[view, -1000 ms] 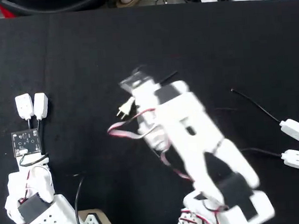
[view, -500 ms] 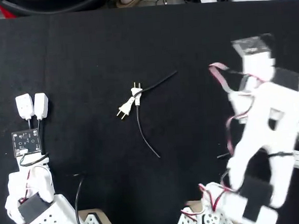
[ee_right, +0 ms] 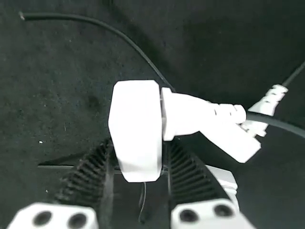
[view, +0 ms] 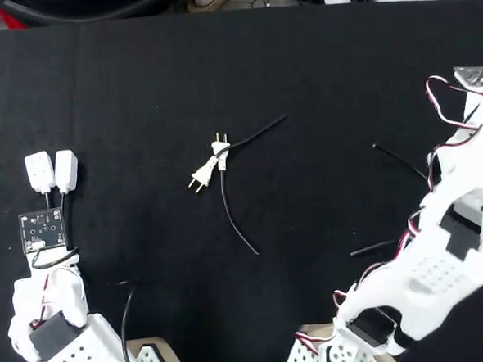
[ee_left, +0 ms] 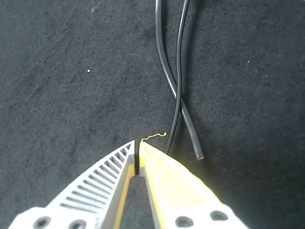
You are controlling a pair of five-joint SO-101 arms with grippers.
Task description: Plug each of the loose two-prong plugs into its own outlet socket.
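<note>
Two-prong plugs [view: 199, 178]: both loose, touching each other w/ plug cords [view: 234, 218] crossed, lying well apart from the L socket pair [view: 52, 170], toward the R arm [view: 443, 251]. Risks: lifting one prob drags the other by the crossed cords. Prongs are tiny, so a tilted grip would miss the slots. Sockets look unfixed, so a push may just slide them on the cloth [view: 137, 81]. L gripper [ee_left: 138, 144] is closed and empty, just beside the L socket pair, w/ two black cords [ee_left: 167, 71] crossing off its tips. R gripper [ee_right: 138, 152], far past the plugs from that pair, has a white socket [ee_right: 136, 119] in it; can't tell if clamped. In the way: only the plugs' own cords.
</note>
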